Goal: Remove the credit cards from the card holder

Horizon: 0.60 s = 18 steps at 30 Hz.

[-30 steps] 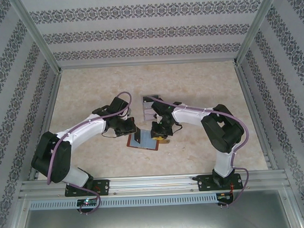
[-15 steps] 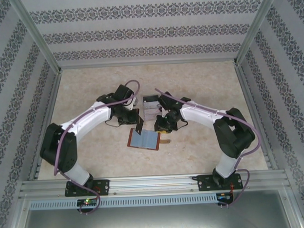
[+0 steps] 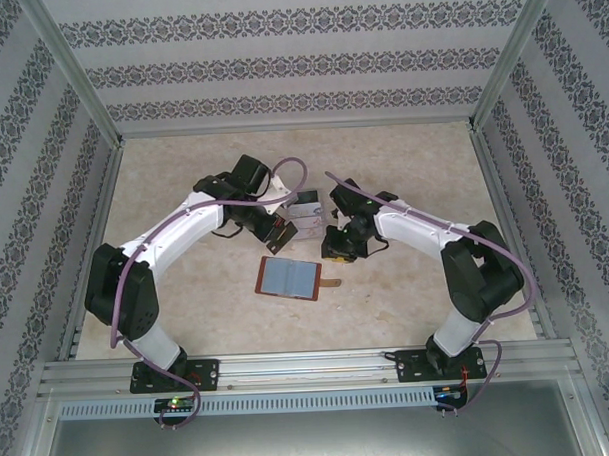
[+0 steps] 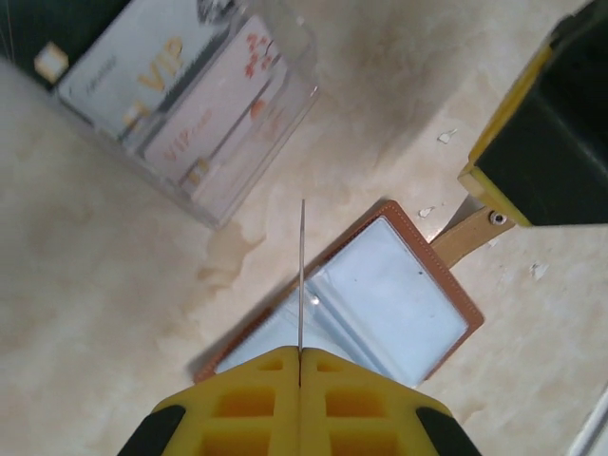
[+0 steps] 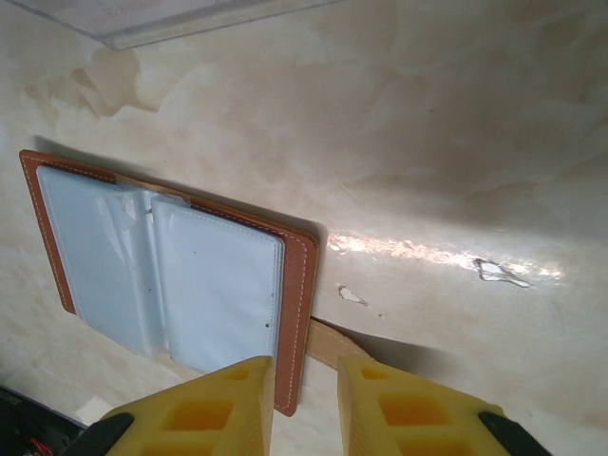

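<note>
Left gripper [image 4: 300, 353] is clamped on one credit card [image 4: 302, 271], held upright and edge-on between its fingers. Card holder [image 4: 380, 294] lies open and flat on the worktop [image 4: 104, 285] just below it. Clear rack [image 4: 190, 104] sits ahead-right, with pale cards [image 4: 204, 123] slotted in. Right gripper [image 5: 306, 375] has its jaws slightly parted and empty, above the strap tab [image 5: 328, 344]. Likely next: line the card edge up with a free slot, lower it straight, and release only once seated.

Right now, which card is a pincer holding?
The card seen edge-on as a thin line, pinched in the shut left pincer. The pale VIP cards sit in the clear rack instead.
</note>
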Available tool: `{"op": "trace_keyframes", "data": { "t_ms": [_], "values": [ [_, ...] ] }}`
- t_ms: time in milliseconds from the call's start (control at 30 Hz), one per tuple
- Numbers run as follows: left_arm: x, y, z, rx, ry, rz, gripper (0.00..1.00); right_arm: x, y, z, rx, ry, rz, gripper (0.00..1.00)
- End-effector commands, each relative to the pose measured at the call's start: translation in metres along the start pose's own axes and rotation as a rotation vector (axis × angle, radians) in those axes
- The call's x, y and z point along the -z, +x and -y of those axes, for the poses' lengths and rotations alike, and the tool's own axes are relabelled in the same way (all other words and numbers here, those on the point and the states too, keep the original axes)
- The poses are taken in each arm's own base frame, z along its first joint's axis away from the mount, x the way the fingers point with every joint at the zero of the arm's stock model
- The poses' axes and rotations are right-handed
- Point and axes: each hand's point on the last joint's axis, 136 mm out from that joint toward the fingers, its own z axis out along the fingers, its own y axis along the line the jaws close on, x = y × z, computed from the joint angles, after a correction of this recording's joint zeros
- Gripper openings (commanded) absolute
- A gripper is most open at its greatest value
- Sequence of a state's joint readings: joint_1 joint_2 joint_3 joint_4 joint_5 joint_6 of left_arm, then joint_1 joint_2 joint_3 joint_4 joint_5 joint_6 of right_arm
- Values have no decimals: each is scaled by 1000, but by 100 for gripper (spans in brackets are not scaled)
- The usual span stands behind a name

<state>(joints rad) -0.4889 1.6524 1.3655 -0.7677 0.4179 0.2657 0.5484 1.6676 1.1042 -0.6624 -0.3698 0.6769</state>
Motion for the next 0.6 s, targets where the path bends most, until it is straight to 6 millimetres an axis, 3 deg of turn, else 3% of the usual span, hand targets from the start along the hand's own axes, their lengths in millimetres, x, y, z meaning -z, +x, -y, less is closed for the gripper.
{"op": "trace_keyframes", "data": {
  "t_ms": [0, 267, 567],
  "values": [
    [9, -15, -1, -269, 2, 34, 0, 14, 0, 7, 13, 24, 30, 26],
    [4, -32, -19, -467, -27, -50, 0, 31, -3, 18, -2, 33, 78, 26],
    [-13, -55, -39, -594, -36, -101, 0, 36, 0, 29, -20, 44, 89, 26]
  ]
}}
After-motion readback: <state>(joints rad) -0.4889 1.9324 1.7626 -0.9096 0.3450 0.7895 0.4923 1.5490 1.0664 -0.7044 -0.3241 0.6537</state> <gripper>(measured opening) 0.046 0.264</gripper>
